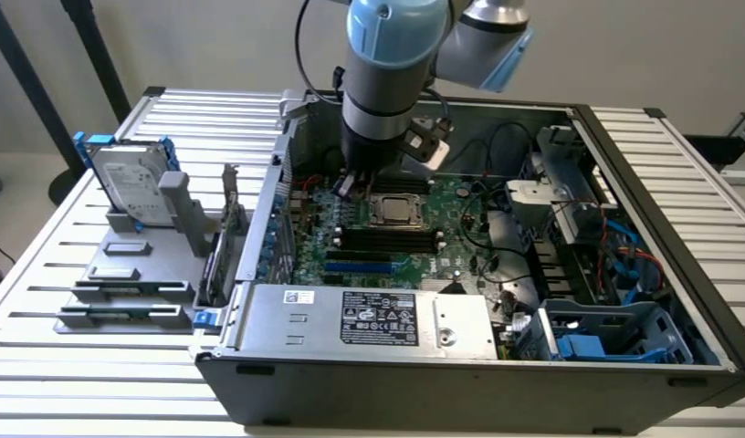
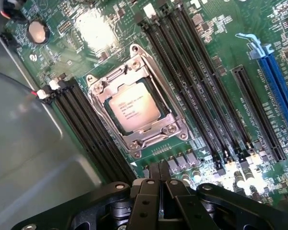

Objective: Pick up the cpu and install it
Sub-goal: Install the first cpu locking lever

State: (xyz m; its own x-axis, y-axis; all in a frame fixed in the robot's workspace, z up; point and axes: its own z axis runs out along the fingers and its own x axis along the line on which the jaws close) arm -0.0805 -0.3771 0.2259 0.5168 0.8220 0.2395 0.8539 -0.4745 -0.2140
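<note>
The cpu (image 2: 134,106) is a small square chip with a silver top. It lies flat inside the metal socket frame (image 2: 137,72) on the green motherboard (image 2: 216,72). In the exterior view the cpu (image 1: 397,208) sits near the middle of the board, inside the open computer case (image 1: 470,374). My gripper (image 2: 158,168) hangs just above the board beside the socket, its black fingers (image 2: 154,173) pressed together with nothing between them. From outside, the gripper (image 1: 344,187) reaches down into the case, toward the exterior view's left of the cpu.
Black memory slots (image 2: 192,72) flank the socket and a blue slot (image 2: 278,81) lies further off. A grey box with a white label (image 1: 379,318) fills the case front. Cables and drive bays (image 1: 592,237) crowd the exterior view's right. A hard drive (image 1: 129,182) stands on a grey fixture outside.
</note>
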